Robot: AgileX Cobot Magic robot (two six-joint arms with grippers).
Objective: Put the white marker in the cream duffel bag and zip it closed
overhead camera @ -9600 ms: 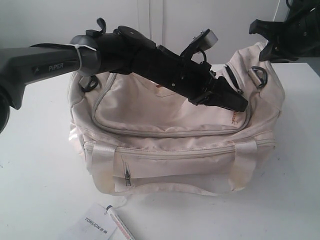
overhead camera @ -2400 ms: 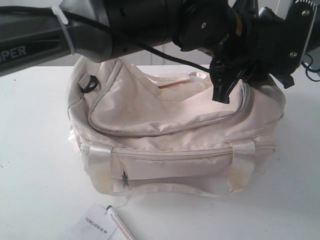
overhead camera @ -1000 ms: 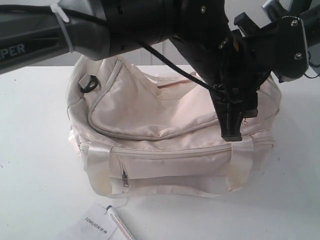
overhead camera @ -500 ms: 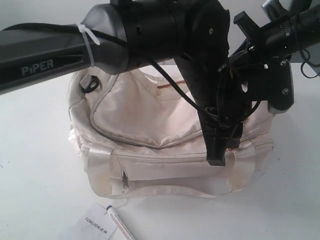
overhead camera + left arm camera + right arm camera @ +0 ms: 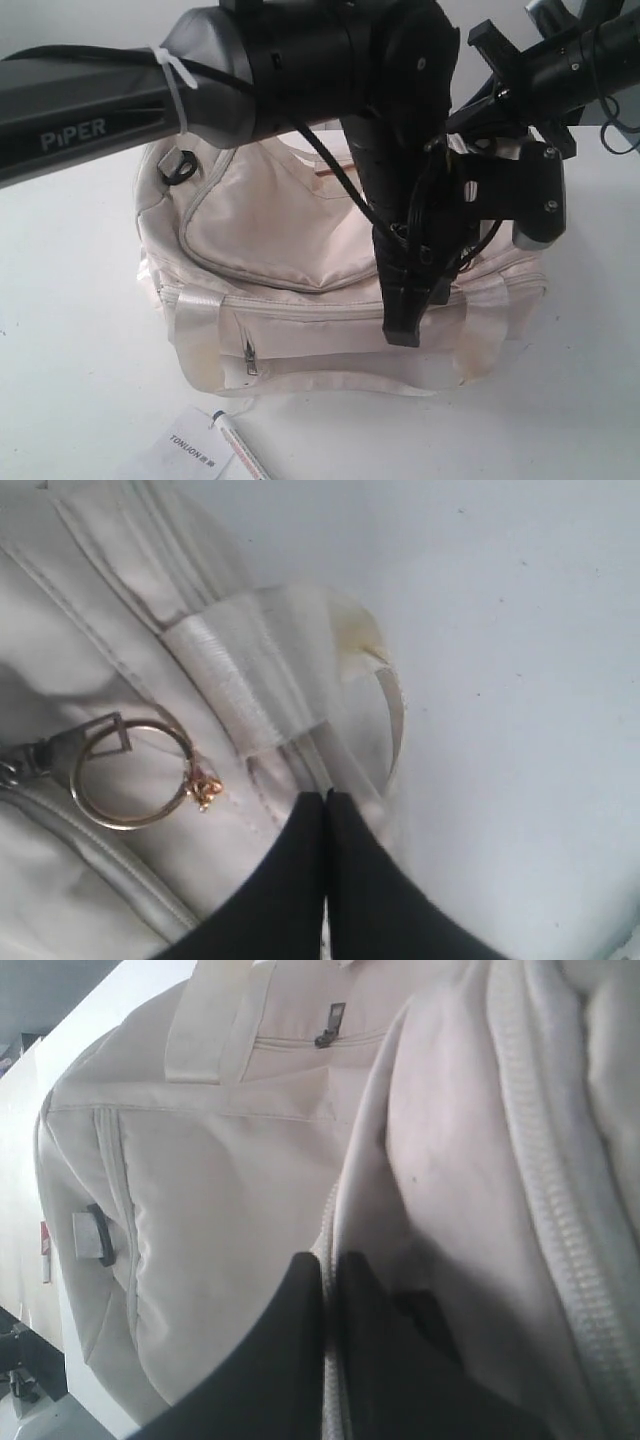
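Cream duffel bag (image 5: 270,220) is all you have in hand: your right jaws are clenched on its zip edge, and your left jaws are pressed together just beside the gold ring pull (image 5: 135,780), though whether they pinch fabric cannot be told. The white marker (image 5: 240,452) lies on the surface (image 5: 70,300) by the paper tag (image 5: 185,450), well apart from both jaws. Packing it and zipping up both look undone.
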